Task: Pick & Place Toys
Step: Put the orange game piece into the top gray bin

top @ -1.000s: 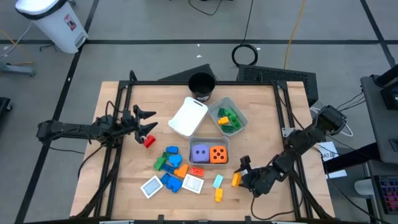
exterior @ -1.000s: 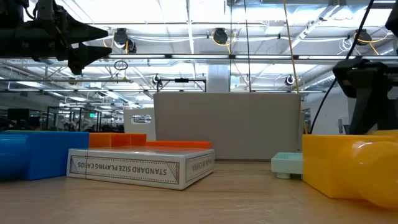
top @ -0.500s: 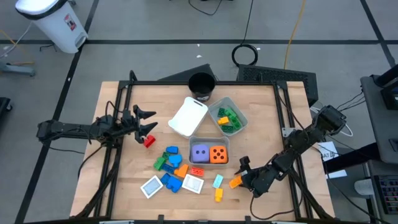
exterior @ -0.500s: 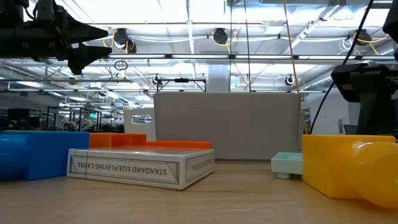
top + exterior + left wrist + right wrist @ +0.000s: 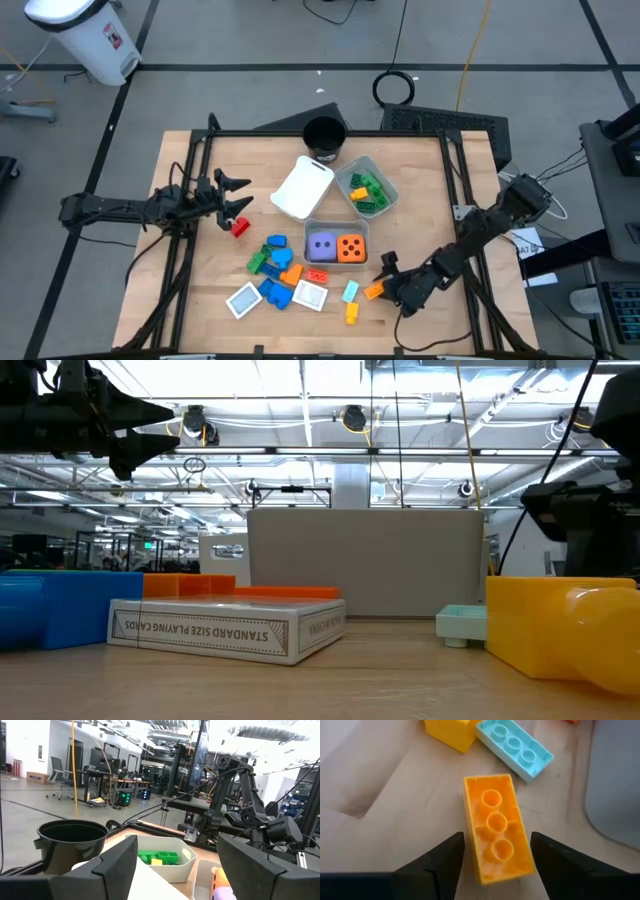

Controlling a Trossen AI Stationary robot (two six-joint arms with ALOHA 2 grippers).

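My right gripper (image 5: 384,281) is low over the table's near right part, part open around an orange brick (image 5: 373,291), which lies hollow side up between the fingers in the right wrist view (image 5: 496,827). A light blue brick (image 5: 516,747) and a yellow block (image 5: 451,732) lie just beyond it. My left gripper (image 5: 236,196) hangs open and empty over the table's left part, above a red block (image 5: 240,227). Several coloured blocks (image 5: 273,262) and two white tiles (image 5: 243,299) lie near the front. An orange and a purple die sit in a tray (image 5: 337,262). My right gripper has the orange brick between its two fingers, one on each long side (image 5: 529,862) near the end closest to the wrist. The fingers slant down from the table's right and lie along the brick. I cannot tell whether the brick is clear of the table.
A white tray (image 5: 302,187), a grey tray (image 5: 385,178) holding green blocks and a black cup (image 5: 324,135) stand at the far middle. The dark frame rails (image 5: 185,250) run along both sides of the table. Bare wood lies at the near right corner.
My right gripper has moved a little toward the table's left edge. The orange brick has gone with it and turned from lying near-to-far to lying slanted.
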